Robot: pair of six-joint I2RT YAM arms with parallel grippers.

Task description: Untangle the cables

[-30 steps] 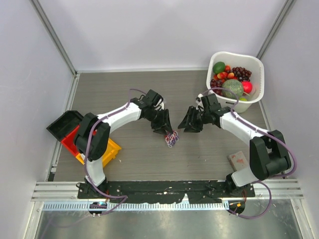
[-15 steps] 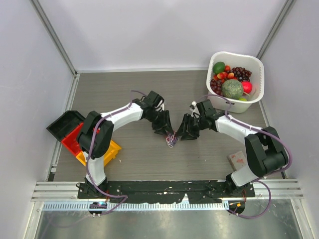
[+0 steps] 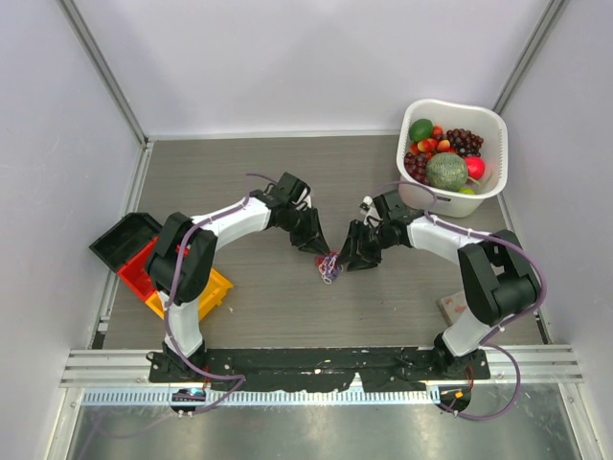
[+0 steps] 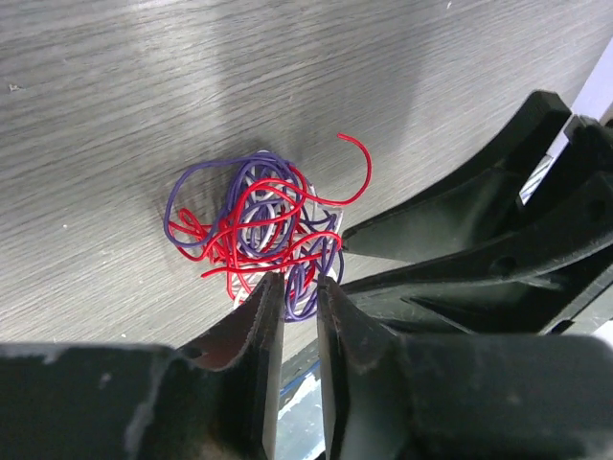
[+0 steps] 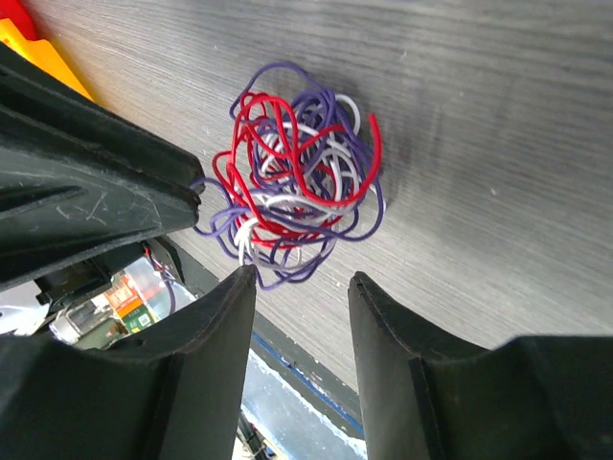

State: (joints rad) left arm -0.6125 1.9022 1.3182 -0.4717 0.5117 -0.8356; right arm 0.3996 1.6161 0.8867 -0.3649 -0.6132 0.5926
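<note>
Grey wood-grain table [image 3: 239,172] bears thin glossy cables [image 4: 259,225], loosely looped.

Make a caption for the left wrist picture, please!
Left claw closing on a loop of the tangled red, white and purple cables lying on the grey table.

A grey wood-grain counter [image 3: 211,172] sits enclosed by plain white walls [image 3: 316,67] at the back and both sides. Along its near edge runs a silver metal rail [image 3: 96,364], under soft, even light.

No text or label can be read anywhere.
</note>
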